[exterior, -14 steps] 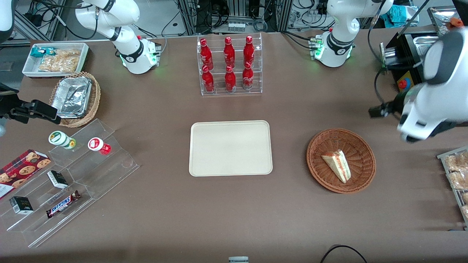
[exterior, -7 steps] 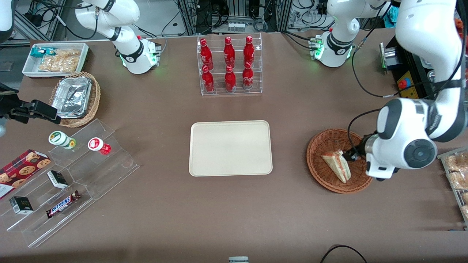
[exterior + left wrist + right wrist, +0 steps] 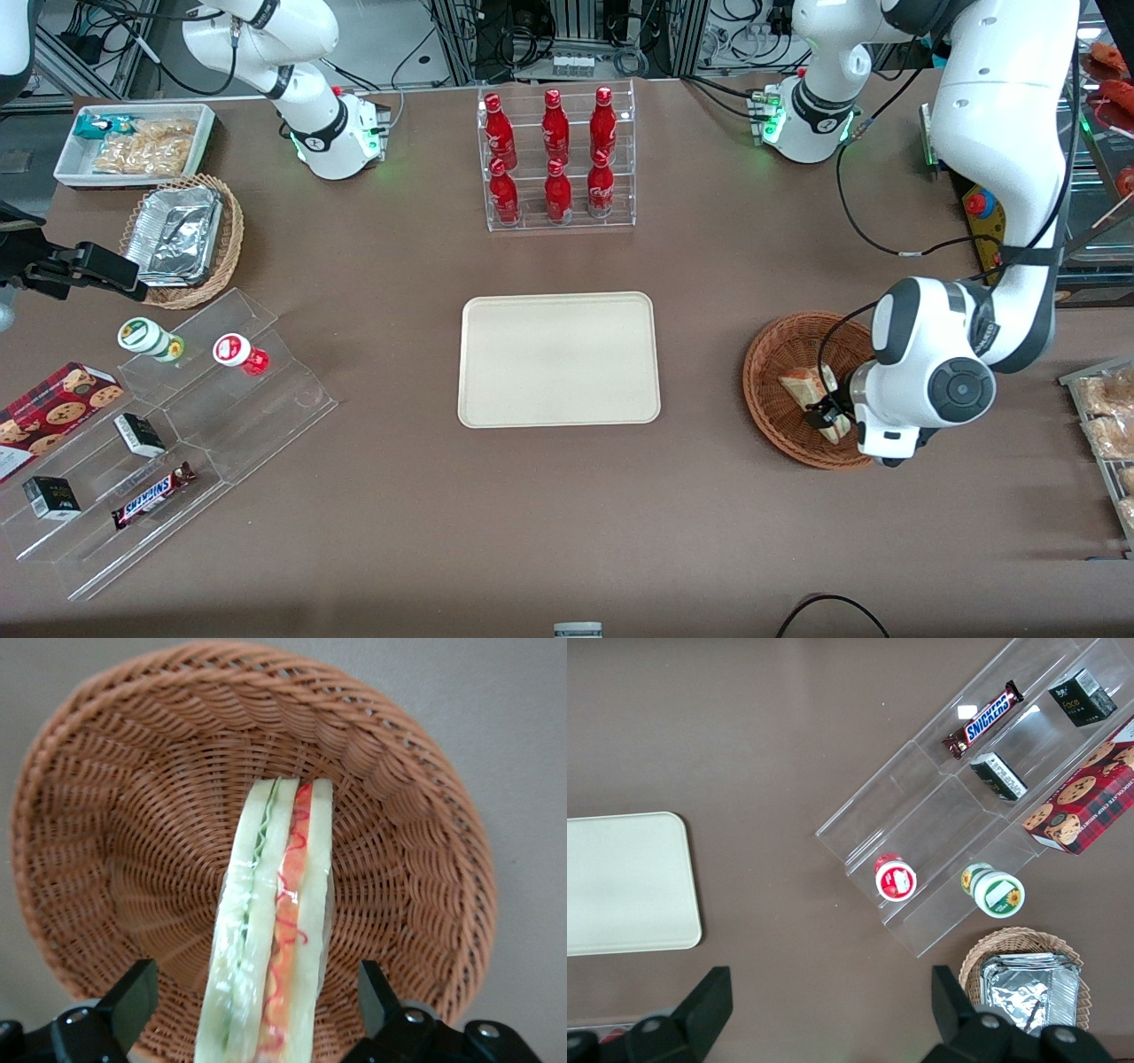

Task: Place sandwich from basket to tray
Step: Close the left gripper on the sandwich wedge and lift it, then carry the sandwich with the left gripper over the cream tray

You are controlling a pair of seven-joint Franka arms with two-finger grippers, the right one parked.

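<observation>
The sandwich, a pale bread wedge with red and green filling, lies in the reddish-brown wicker basket toward the working arm's end of the table. My left gripper hangs low over the basket, right above the sandwich, and hides part of it. In the left wrist view the sandwich lies between the two black fingers of the gripper, which stand wide apart and do not touch it. The basket fills that view. The cream tray lies flat at the table's middle, bare.
A clear rack of red bottles stands farther from the front camera than the tray. A wire tray of bagged snacks lies at the working arm's table edge. A clear stepped stand with snacks lies toward the parked arm's end.
The left arm has swung in from the table's edge and come down over the basket. Its gripper now hangs above the sandwich, which has not moved.
</observation>
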